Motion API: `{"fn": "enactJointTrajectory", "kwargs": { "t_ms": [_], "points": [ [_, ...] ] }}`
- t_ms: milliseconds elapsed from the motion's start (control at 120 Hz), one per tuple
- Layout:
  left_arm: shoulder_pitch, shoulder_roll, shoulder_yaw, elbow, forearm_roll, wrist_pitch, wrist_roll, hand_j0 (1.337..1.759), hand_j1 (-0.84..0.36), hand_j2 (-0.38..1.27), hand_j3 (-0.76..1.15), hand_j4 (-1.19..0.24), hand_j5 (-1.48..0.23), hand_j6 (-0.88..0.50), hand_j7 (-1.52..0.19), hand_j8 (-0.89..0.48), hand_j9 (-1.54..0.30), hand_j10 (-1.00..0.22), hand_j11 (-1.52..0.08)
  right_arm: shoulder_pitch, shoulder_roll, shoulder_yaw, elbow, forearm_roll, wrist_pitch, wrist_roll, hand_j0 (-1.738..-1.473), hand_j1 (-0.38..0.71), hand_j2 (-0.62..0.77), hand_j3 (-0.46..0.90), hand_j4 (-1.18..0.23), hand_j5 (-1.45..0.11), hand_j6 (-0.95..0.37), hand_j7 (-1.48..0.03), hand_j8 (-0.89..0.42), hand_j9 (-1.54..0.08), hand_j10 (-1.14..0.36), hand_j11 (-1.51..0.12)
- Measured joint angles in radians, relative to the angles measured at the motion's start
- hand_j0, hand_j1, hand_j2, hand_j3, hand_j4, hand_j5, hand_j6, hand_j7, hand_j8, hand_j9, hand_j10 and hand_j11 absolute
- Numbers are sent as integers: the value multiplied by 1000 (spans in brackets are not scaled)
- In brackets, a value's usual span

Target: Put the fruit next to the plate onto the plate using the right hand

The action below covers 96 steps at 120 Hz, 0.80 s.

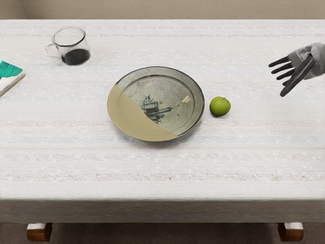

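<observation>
A small green fruit point(220, 106) lies on the white tablecloth just right of the plate point(133, 122), nearly touching its rim. The plate is round, half tan and half grey-green with a dark drawing in the middle, and nothing lies on it. My right hand point(288, 71) comes in from the right edge, hovering above the table to the upper right of the fruit. Its dark fingers are spread and hold nothing. The left arm does not show.
A glass mug point(70, 46) with dark liquid stands at the back left. A teal and white book point(9, 76) pokes in at the left edge. The table's front edge point(162, 201) runs across the bottom.
</observation>
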Motion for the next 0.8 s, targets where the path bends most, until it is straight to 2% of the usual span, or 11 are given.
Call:
{"fn": "enactJointTrajectory", "kwargs": {
  "t_ms": [67,158,250,333,467,517,567,717,800],
  "points": [
    [0,0,0,0,0,0,0,1658,349,0,0,0,0,0,0,0,0,0,0,-6,5,11,-1,1,0,0,-1658,-324,-5,0,-22,-27,-22,-27,-21,-27,-21,-27],
    [0,0,0,0,0,0,0,1658,349,0,0,0,0,0,0,0,0,0,0,-127,9,237,-2,1,0,0,-1658,-325,-5,0,-21,-26,-21,-26,-21,-26,-20,-26],
    [0,0,0,0,0,0,0,1658,349,0,0,0,0,0,0,0,0,0,0,-185,53,340,1,-38,0,0,-1658,-325,-4,0,-20,-25,-19,-25,-19,-25,-19,-25],
    [0,0,0,0,0,0,0,1658,349,0,0,0,0,0,0,0,0,0,0,-141,132,332,1,-129,0,0,-1658,-325,-4,0,-20,-26,-20,-27,-20,-26,-20,-26],
    [0,0,0,0,0,0,0,1658,349,0,0,0,0,0,0,0,0,0,0,-15,268,150,17,-205,-13,0,-1658,-322,-5,0,-23,-29,-23,-29,-23,-29,-23,-29],
    [0,0,0,0,0,0,0,1658,349,0,0,0,0,0,0,0,0,0,0,10,301,103,74,-258,-87,0,-1658,-322,-5,0,-24,-30,-24,-30,-23,-30,-23,-30],
    [0,0,0,0,0,0,0,1658,349,0,0,0,0,0,0,0,0,0,0,26,289,75,155,-296,-162,0,-1658,-321,-5,0,-25,-30,-25,-30,-24,-30,-24,-30],
    [0,0,0,0,0,0,0,1658,349,0,0,0,0,0,0,0,0,0,0,52,84,49,503,-408,-408,0,-1658,-321,-5,0,-25,-31,-26,-30,-25,-31,-25,-31],
    [0,0,0,0,0,0,0,1658,349,0,0,0,0,0,0,0,0,0,0,54,16,31,651,-473,-588,0,-1658,-321,-5,0,-25,-31,-26,-31,-26,-31,-25,-31]
  ]
}}
